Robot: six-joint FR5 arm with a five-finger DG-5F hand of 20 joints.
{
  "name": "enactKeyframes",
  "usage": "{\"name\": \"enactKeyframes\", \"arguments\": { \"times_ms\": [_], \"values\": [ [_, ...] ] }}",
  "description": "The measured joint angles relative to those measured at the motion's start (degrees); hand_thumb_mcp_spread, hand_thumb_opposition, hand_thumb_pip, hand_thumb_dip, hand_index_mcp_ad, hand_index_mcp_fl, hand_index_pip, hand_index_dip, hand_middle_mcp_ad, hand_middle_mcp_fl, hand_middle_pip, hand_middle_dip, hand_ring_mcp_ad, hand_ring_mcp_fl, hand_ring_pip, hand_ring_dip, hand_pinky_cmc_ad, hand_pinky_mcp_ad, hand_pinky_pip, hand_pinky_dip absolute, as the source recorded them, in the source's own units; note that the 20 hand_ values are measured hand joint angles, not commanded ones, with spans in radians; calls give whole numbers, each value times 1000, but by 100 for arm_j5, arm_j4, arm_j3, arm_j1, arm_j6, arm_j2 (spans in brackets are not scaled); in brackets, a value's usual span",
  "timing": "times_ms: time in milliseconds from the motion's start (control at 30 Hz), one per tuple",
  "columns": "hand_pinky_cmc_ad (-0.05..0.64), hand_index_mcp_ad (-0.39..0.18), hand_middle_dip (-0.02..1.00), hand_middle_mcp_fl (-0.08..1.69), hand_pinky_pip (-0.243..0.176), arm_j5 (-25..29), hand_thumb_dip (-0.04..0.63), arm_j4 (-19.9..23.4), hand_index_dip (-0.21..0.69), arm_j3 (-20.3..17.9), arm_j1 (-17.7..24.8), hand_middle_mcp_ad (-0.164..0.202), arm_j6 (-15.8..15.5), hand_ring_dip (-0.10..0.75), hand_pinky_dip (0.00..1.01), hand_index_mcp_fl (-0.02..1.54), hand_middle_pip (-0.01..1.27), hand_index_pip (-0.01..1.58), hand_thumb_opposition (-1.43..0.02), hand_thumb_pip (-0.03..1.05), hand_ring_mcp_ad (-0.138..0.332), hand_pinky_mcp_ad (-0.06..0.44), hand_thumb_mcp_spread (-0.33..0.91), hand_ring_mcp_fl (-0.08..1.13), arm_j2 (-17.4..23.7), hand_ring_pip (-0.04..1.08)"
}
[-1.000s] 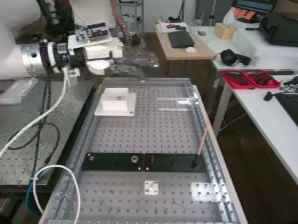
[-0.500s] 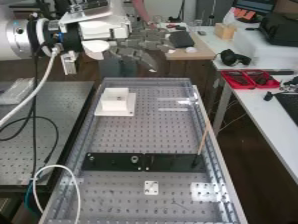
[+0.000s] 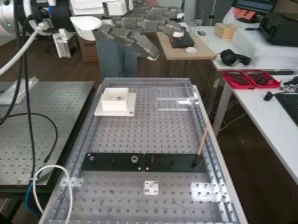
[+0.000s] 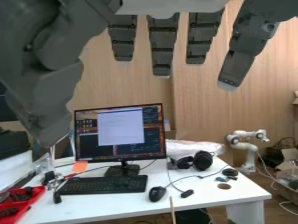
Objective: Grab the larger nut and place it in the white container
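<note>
In the high view the arm (image 3: 8, 22) enters at the upper left, over a perforated side table (image 3: 56, 110) crossed by cables. On the main table (image 3: 146, 135), the smaller nut (image 3: 91, 158) stands on a flat black bar (image 3: 169, 162). Farther up the table, the white container (image 3: 116, 102) sits on a flat white base (image 3: 128, 111); a small grey spot on it is too small to name. I cannot tell where the larger nut is. The bearing (image 3: 134, 159) stands on the bar. The robot hand (image 3: 143, 36) hangs above and beyond the table's far end, its fingers straight and apart, well apart from the container. Nearer than the bar lies a small white plate (image 3: 151, 188). A thin stick (image 3: 202, 141) leans up from the bar's right part. Red trays (image 3: 238, 80) lie on a white desk (image 3: 249, 107). The wrist view shows the thumb and spread fingers before a keyboard (image 4: 103, 184), a monitor (image 4: 120, 132) and headphones (image 4: 202, 160).
</note>
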Motion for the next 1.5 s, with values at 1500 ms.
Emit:
{"name": "enactKeyframes", "arguments": {
  "times_ms": [1500],
  "values": [
    [389, -124, 269, 117, -108, -240, 176, -230, -49, 284, -285, 75, 201, 155, 702, 87, 127, 126, -782, 649, 162, 330, 148, 7, -339, 87]
  ]
}}
